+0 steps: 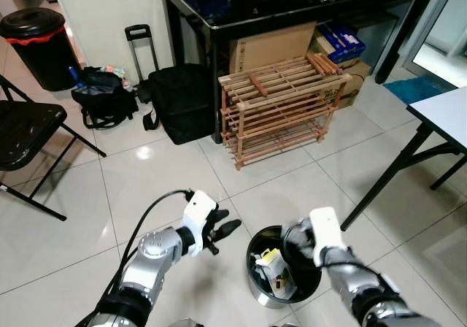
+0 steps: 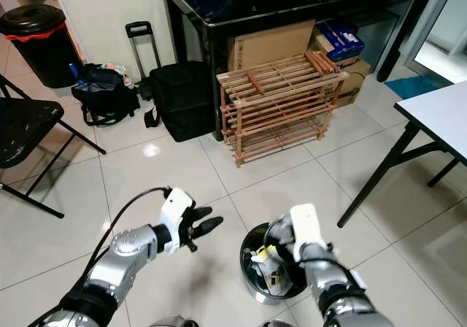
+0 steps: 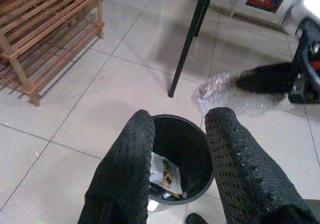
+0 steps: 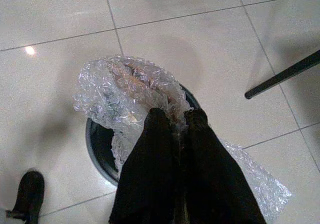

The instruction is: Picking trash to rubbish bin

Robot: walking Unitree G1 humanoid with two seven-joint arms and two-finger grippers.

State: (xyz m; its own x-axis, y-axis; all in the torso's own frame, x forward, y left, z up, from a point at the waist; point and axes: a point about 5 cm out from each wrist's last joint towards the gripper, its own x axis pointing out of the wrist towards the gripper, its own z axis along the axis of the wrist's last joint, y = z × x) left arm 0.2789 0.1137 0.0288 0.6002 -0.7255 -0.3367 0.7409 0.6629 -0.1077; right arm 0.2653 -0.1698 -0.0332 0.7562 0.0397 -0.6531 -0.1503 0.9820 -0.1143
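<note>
A small round rubbish bin [image 1: 255, 272] stands on the tiled floor just in front of me, with a paper carton [image 1: 276, 268] and other scraps inside. My right gripper [image 4: 172, 118] hangs directly over the bin [image 4: 98, 145], shut on a crumpled wad of clear bubble wrap [image 4: 117, 89] that spreads out past the fingertips. My left gripper [image 1: 228, 221] hovers to the left of the bin, open with nothing between its fingers. The left wrist view looks past its fingers [image 3: 132, 149] into the bin [image 3: 192, 151], with the bubble wrap [image 3: 215, 91] above it.
A wooden slatted rack [image 1: 281, 104] and a black bag [image 1: 179, 101] stand ahead under a black table. A white table's black leg [image 1: 379, 188] slants down at right. A folding chair [image 1: 25, 133] and a big black bin [image 1: 36, 42] are at left. A dark foot [image 4: 27, 194] rests near the small bin.
</note>
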